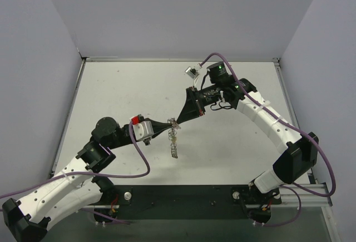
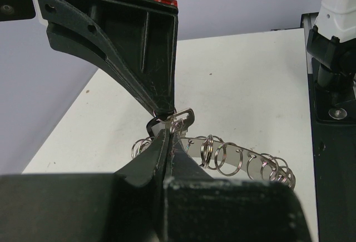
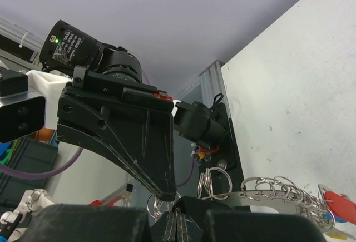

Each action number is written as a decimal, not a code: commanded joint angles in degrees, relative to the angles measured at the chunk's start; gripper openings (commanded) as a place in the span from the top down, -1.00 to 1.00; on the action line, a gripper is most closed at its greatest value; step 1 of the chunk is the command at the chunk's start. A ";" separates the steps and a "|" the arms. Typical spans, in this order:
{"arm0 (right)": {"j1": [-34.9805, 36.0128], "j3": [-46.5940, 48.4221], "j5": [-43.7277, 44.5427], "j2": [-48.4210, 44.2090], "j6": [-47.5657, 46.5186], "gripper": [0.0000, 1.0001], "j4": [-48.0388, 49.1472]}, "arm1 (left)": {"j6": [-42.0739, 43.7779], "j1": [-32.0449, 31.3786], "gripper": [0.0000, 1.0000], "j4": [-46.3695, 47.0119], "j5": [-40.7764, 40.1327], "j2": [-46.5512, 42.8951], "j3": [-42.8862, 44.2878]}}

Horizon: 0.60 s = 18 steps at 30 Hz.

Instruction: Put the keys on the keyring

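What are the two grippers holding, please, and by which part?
The left gripper and right gripper both pinch the keyring at its top end; the rest hangs below.

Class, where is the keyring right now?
Top view: the keyring is near the middle of the table, where the left gripper and right gripper tips meet.

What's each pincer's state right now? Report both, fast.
Left pincer: closed, gripping the keyring at one end.
Right pincer: closed at the same spot; what it pinches cannot be told.
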 commanded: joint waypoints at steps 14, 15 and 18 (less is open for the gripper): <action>-0.19 -0.15 -3.30 -2.85 -1.23 1.00 0.45 | 1.71 -1.25 1.00 3.20 -4.93 1.36 2.94; -0.19 -0.24 -3.21 -2.85 -1.31 1.00 0.45 | 1.71 -1.34 1.00 3.29 -5.10 1.35 2.85; -0.19 -0.24 -3.30 -2.76 -1.23 1.00 0.45 | 1.97 -1.51 1.00 2.94 -6.16 1.35 2.93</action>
